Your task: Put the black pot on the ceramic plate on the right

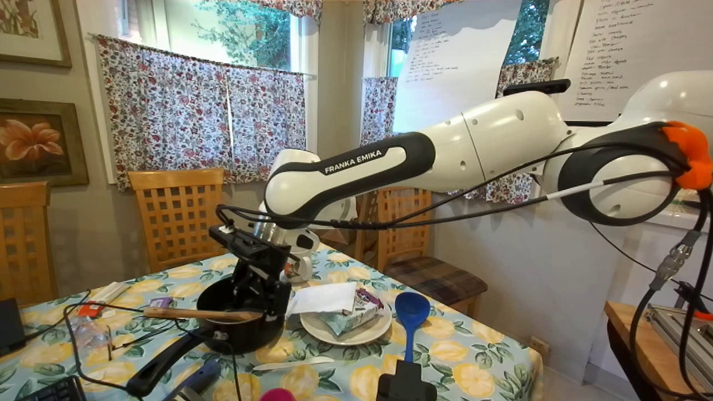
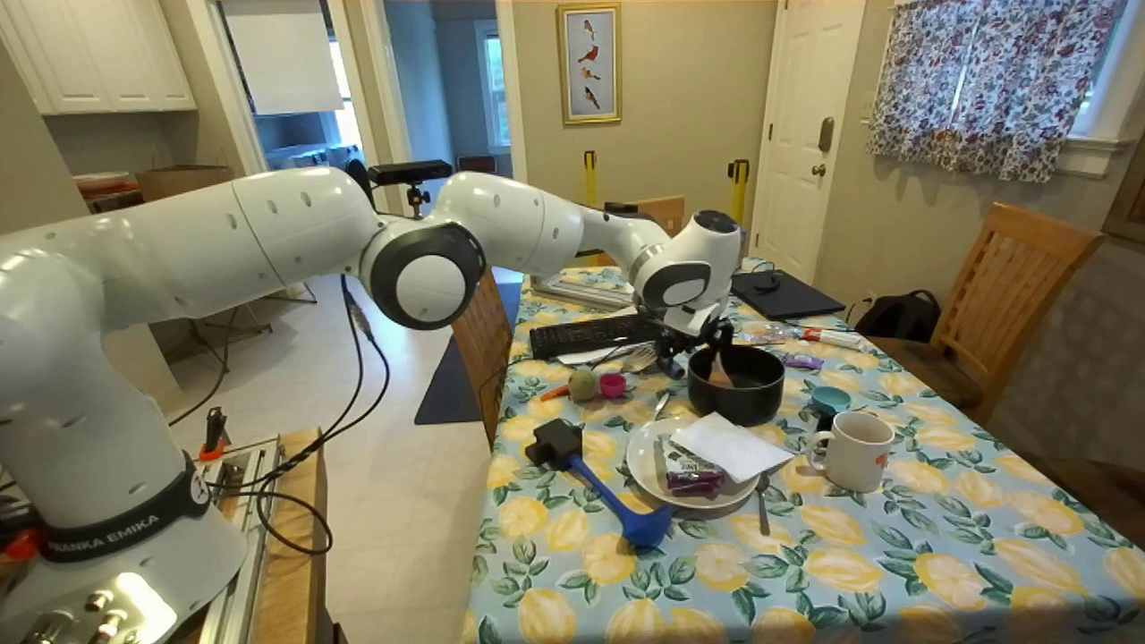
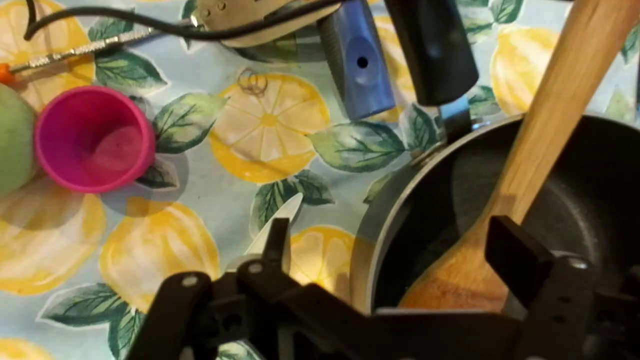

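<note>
Green and rounded, a ball-like thing [image 2: 583, 386] sits just beside the pink cup [image 2: 613, 385] on the tabletop [image 2: 760, 590]; the wrist view cuts the thing off at the left, so you cannot tell what it is. Looking down into the cup, you see its paler bottom. To the right in an exterior view comes the ceramic plate [image 2: 638, 461], bearing a packet [image 2: 689, 469] and a white paper [image 2: 729, 447] that covers part of it; the packet's print is hard to read. Your hand [image 3: 397, 245] is spread wide and has hold of nothing: one finger is outside the rim of the black pot [image 2: 738, 407], the other over its inside. Whether either touches anything, you cannot tell. That pot stands on the tabletop just beside the plate, with a wooden spoon [image 3: 525, 170] in it, the spoon's handle passing over the rim. Your wrist view cuts off the pot's right side and the ends of both handles, and the hand hides part of the spoon's head. Farther right are a small teal bowl [image 2: 830, 399], its inside hard to make out, and a white mug [image 2: 856, 454], whose depths you cannot see.
</note>
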You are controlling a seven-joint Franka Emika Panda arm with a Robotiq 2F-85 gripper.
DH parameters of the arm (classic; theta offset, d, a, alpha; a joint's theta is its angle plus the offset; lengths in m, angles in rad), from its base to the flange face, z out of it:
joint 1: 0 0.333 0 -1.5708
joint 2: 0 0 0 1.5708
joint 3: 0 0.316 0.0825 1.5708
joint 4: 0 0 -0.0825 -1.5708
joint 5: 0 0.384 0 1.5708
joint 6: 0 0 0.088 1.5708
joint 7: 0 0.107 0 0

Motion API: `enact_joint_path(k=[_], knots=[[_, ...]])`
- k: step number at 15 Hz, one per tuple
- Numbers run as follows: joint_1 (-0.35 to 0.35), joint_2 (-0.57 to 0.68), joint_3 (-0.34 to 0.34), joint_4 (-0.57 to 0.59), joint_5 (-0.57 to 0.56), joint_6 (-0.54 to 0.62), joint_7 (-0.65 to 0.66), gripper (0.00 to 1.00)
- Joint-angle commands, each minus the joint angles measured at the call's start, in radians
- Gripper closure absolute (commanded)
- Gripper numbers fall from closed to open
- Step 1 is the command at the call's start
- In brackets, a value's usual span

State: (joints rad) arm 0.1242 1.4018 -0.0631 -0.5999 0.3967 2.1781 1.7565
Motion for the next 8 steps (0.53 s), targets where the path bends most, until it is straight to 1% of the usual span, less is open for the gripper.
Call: enact_joint_path(k=[1, 2, 6, 8], knots=[[0.032, -0.005, -0.079, -0.012, -0.066, -0.028, 0.060, 0.00], [0.043, 0.001, -0.108, -0.007, -0.085, -0.020, 0.074, 0.00], [0.047, 0.025, -0.129, 0.014, -0.103, -0.028, 0.035, 0.00], [0.044, 0.038, -0.129, 0.022, -0.107, -0.022, 0.020, 0.26]])
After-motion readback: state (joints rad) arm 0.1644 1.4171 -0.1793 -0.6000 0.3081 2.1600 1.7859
